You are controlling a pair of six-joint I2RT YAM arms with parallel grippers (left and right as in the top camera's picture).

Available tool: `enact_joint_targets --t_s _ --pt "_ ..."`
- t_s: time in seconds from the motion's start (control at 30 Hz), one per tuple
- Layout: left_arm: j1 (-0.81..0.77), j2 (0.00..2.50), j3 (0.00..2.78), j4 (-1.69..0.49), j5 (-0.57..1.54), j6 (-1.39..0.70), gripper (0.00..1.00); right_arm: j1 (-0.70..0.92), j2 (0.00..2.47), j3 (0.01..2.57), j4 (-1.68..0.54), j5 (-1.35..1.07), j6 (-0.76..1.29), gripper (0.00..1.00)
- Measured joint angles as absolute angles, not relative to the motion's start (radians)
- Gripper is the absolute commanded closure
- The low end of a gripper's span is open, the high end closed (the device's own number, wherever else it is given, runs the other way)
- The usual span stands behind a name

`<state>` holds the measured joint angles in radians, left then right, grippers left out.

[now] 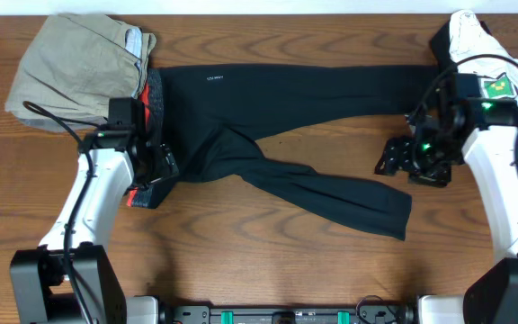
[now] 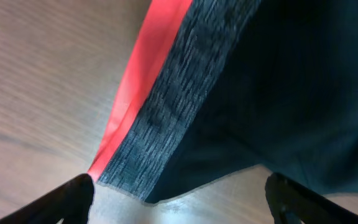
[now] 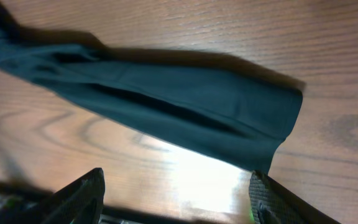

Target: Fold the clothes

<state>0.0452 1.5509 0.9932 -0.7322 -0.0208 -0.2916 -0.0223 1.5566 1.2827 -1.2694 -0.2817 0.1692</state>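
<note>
The black pants (image 1: 268, 99) lie spread across the table, one leg stretched along the back to the right, the other angled toward the front right, its cuff (image 1: 394, 216) at the front right. The grey-and-red waistband (image 1: 154, 99) is at the left. My left gripper (image 1: 151, 180) is open just over the waistband's front corner (image 2: 142, 168), holding nothing. My right gripper (image 1: 394, 160) is open and empty above the table, right of the angled leg; its view shows that leg's cuff (image 3: 266, 124) ahead of the fingers.
Khaki-tan trousers (image 1: 70, 67) with light-blue lining lie bunched at the back left, touching the waistband. A white cloth-like object (image 1: 466, 36) sits at the back right corner. Bare wooden tabletop (image 1: 241, 252) lies in front of the pants.
</note>
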Motion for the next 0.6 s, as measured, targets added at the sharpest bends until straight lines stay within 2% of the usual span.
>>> enact_joint_targets --t_s 0.27,0.4,0.5,0.6 --pt "0.045 1.593 0.897 -0.612 -0.007 -0.293 0.3 0.056 1.536 1.131 -1.155 -0.17 0.303 0.29" --pt "0.045 1.63 0.89 -0.587 -0.007 -0.292 0.31 0.057 1.536 1.049 -1.092 -0.114 0.351 0.29" --pt "0.045 1.659 0.89 -0.569 -0.007 -0.292 0.32 0.057 1.536 0.991 -1.035 -0.085 0.376 0.33" --pt "0.045 1.695 0.891 -0.559 -0.007 -0.292 0.37 0.057 1.536 0.939 -0.984 -0.07 0.402 0.39"
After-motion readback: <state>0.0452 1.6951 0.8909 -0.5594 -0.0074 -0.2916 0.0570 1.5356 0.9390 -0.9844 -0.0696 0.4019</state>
